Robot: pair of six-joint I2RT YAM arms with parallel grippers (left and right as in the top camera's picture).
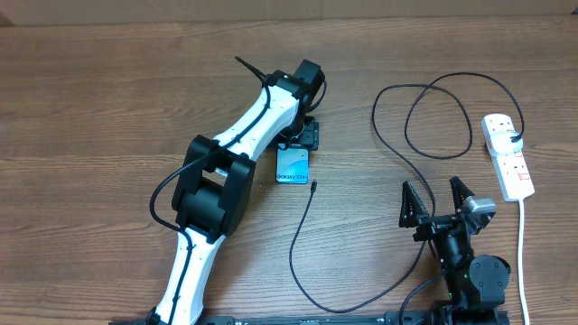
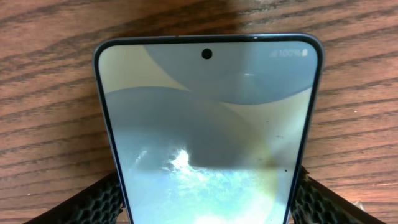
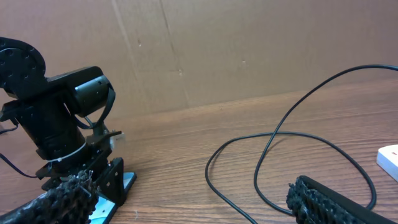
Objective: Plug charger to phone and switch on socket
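Observation:
The phone [image 1: 293, 167] lies flat on the wooden table with its pale blue screen up, and it fills the left wrist view [image 2: 208, 106]. My left gripper [image 1: 298, 135] [image 2: 208, 190] is shut on it, a black pad [image 2: 93, 202] pressed against each long edge. The charger [image 1: 298, 244] is a thin black cable; its connector tip [image 1: 313, 184] lies free just right of the phone. The cable loops [image 1: 433, 108] back to the white socket [image 1: 508, 155] at the right. My right gripper [image 1: 436, 194] [image 3: 193, 199] hangs open near the front with nothing between its fingers.
The socket's white lead [image 1: 522, 262] runs toward the front edge at the far right. Charger loops [image 3: 273, 137] cross the table ahead of the right gripper. A corner of the socket [image 3: 390, 160] shows at the right. A cardboard wall [image 3: 249, 50] stands behind the table.

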